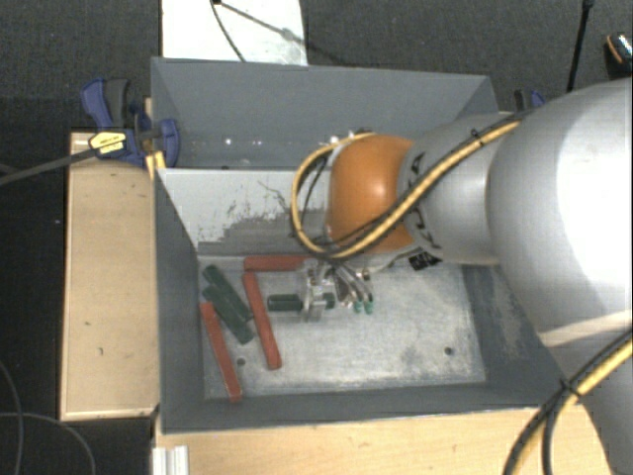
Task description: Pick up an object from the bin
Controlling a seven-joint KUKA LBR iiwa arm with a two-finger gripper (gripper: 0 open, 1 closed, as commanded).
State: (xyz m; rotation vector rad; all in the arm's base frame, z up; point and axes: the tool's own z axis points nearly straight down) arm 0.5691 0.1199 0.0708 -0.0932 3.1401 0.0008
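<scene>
arm: silver arm with an orange wrist cover point(368, 206), reaching in from the right and down to the floor of the grey metal bin point(176, 315).
gripper point(333, 296): low over the bin floor, left of its middle.
jaws: can't tell whether they are apart or together, as the wrist hardware clutters them.
nearest thing: short dark green block point(284, 304), flat on the floor just left of the gripper. It looks to touch the tip, but that is not certain.
right of gripper: small green bit point(367, 308), just beside it.
back: flat red-brown stick point(272, 262), near the rear wall.
left of block: slanted red-brown stick point(263, 322), then dark green bars point(227, 305), then long red-brown stick point(220, 339) by the left wall.
</scene>
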